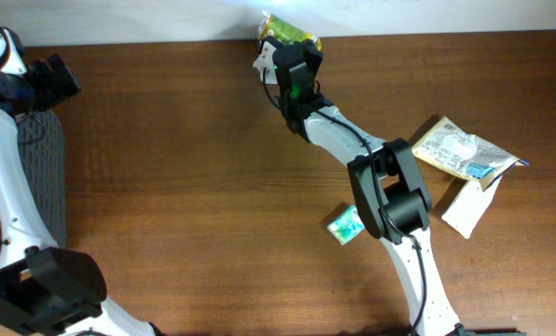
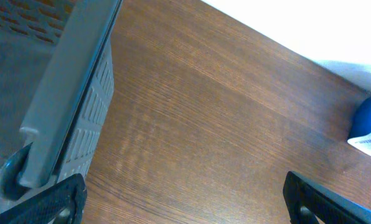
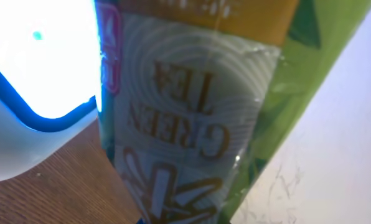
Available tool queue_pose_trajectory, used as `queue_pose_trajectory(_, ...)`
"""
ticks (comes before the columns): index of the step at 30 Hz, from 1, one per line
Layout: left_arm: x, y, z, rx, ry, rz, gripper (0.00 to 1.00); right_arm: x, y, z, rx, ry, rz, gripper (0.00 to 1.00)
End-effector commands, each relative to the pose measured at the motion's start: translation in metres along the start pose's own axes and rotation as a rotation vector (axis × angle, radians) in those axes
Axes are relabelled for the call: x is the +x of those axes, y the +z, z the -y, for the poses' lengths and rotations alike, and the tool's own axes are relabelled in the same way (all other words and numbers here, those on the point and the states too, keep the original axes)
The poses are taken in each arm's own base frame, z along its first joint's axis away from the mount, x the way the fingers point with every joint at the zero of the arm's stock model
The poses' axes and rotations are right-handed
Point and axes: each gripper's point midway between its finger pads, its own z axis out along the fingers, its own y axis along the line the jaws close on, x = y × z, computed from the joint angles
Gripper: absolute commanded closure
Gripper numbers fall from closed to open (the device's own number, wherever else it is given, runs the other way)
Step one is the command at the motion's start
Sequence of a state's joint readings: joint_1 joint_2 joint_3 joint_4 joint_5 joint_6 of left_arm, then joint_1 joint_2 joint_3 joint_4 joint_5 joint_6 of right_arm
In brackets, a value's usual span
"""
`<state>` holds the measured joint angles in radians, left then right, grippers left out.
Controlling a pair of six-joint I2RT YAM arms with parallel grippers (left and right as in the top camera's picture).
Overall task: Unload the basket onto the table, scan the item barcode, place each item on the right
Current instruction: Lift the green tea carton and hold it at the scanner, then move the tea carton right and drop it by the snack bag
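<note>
The item is a green tea packet (image 1: 289, 28), green and yellow, held up at the table's far edge with my right gripper (image 1: 294, 54) shut on it. In the right wrist view the packet (image 3: 192, 112) fills the middle of the frame with its "GREEN TEA" print upside down, and my own fingers are hidden. Close beside the packet sits a white scanner with a blue rim (image 3: 30, 93), a corner of which shows overhead (image 1: 261, 62) and in the left wrist view (image 2: 369, 124). No barcode is visible. My left gripper (image 1: 37, 79) (image 2: 185, 211) hovers open at the far left, holding nothing.
A grey basket (image 1: 40, 149) (image 2: 79, 106) stands along the left edge under my left arm. A silver packet (image 1: 465, 149) and a white packet (image 1: 469, 210) lie at the right. A small green packet (image 1: 346, 225) lies by the right arm's elbow.
</note>
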<state>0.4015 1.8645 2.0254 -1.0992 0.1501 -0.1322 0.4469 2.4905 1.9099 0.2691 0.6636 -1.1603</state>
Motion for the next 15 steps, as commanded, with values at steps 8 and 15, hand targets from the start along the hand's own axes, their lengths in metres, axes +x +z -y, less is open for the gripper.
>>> queue_pose_trajectory(8, -0.002, 0.000, -0.009, -0.023, -0.013, 0.004, 0.01, -0.004, -0.037, 0.113, 0.148, 0.343, -0.006, 0.96)
queue_pose_trajectory(15, -0.002, 0.000, -0.009, -0.023, -0.013, 0.004, 0.01, 0.015, -0.108, 0.177, -0.101, 0.879, 0.021, 0.96)
